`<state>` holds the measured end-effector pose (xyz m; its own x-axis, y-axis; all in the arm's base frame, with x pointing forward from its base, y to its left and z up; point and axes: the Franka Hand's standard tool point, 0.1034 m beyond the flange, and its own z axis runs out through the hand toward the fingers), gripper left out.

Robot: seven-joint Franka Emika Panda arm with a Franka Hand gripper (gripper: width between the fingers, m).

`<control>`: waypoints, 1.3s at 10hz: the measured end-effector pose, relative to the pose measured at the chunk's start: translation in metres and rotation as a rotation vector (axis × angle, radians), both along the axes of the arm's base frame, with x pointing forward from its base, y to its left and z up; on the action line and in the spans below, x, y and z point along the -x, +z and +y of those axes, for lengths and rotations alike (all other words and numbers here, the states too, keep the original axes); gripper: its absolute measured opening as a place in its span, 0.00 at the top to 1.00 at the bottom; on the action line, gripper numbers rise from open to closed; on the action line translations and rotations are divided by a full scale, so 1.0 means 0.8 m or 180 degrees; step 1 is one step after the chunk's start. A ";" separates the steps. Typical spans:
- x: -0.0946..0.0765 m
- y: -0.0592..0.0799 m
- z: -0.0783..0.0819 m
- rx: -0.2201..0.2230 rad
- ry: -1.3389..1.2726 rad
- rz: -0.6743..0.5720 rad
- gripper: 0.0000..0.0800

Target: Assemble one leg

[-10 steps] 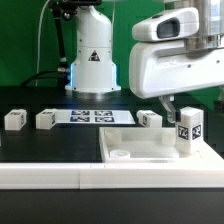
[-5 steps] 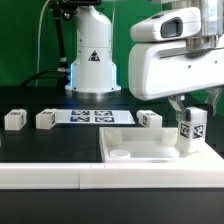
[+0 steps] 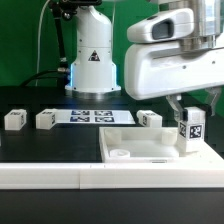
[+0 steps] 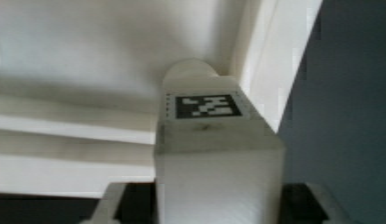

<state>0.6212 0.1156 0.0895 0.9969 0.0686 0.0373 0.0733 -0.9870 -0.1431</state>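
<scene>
The pincer [image 3: 187, 118] is clamped on the leg [image 3: 188, 134], upright in the tray [image 3: 150, 150] corner near the surface [image 3: 50, 145] edge on the exterior view's right, and I think it should keep it straight and turn it to screw it in.

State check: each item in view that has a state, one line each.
end effector: shut on the held leg
held leg: upright, gripped, over the tray piece's corner
tray piece: flat on the table, rim up
leftmost loose leg: lying on table, ungripped
second loose leg: same
loose leg by tray: same
marker board: flat on table
</scene>
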 end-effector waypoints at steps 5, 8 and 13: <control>-0.002 -0.002 -0.007 -0.0027 -0.1668 0.0154 0.64; -0.007 -0.002 -0.009 -0.0071 -0.2778 0.0186 0.64; -0.008 -0.002 -0.010 -0.0140 -0.3893 0.0333 0.64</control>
<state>0.6274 0.1074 0.0876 0.4022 -0.9130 -0.0680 -0.9111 -0.3919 -0.1278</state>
